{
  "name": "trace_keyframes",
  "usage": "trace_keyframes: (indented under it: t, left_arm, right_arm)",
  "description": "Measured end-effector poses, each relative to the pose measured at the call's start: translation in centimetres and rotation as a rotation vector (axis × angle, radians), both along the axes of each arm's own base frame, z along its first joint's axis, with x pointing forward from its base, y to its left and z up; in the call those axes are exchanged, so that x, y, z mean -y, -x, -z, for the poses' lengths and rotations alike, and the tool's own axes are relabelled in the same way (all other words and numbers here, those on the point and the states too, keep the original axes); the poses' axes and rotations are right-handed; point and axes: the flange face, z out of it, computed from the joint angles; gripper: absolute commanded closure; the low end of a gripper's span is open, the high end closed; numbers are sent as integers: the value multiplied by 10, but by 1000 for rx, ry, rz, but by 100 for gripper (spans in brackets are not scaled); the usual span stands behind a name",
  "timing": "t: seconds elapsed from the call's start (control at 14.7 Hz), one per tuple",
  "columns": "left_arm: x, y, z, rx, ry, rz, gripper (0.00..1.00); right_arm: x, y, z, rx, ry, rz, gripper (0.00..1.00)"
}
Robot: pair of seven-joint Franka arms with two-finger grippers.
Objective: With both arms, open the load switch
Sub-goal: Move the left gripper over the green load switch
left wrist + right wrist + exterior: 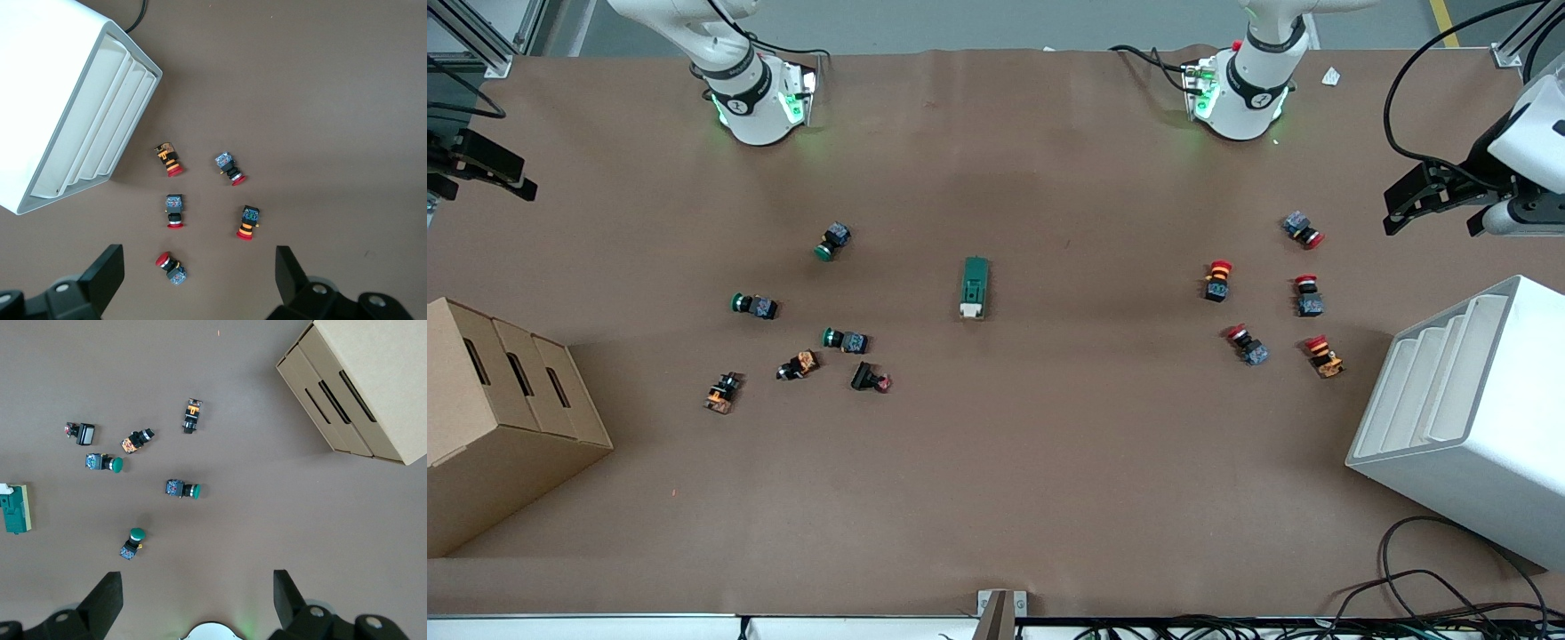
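Note:
The load switch (975,287) is a dark-green block with a white lever tab at its end nearer the front camera. It lies flat at mid-table and shows at the edge of the right wrist view (15,509). My left gripper (1398,206) hangs open high over the left arm's end of the table, above the red push buttons; its fingers (107,273) hold nothing. My right gripper (480,169) hangs open high over the right arm's end, with only bare table between its fingers (107,597). Both grippers are well away from the switch.
Several green and orange push buttons (845,340) lie scattered toward the right arm's end. Several red ones (1307,295) lie toward the left arm's end. A cardboard box (498,418) and a white slotted rack (1467,418) stand at the table's two ends.

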Motion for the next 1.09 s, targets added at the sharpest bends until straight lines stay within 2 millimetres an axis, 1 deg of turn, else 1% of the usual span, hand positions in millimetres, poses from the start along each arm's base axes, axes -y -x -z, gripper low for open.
trace_keyframes:
  t: [0.41,0.48,0.54,0.61,0.68,0.75,0.88,0.95,1.09]
  left_arm:
    - [4,0,-4,7,0,10,0]
    - [10,0,-2,2,2,21,0]
    - [24,-1,2,-6,4,45,0]
    - [46,-1,8,-16,4,74,0]
    - [76,0,16,-26,5,90,0]
    - [110,2,25,-33,8,90,0]
    - [185,11,48,-43,19,64,0]
    - [222,19,62,-46,24,44,0]
    - [286,38,94,-36,19,7,0]
  right_arm:
    - [0,0,0,1,0,0,0]
    - [0,0,0,1,0,0,0]
    - [0,0,0,1,0,0,0]
    - [0,0,0,1,0,0,0]
    - [0,0,0,1,0,0,0]
    - [0,0,0,1,0,0,0]
    - [0,0,0,1,0,0,0]
    - [0,0,0,1,0,0,0]
    - [0,0,0,1,0,0,0]
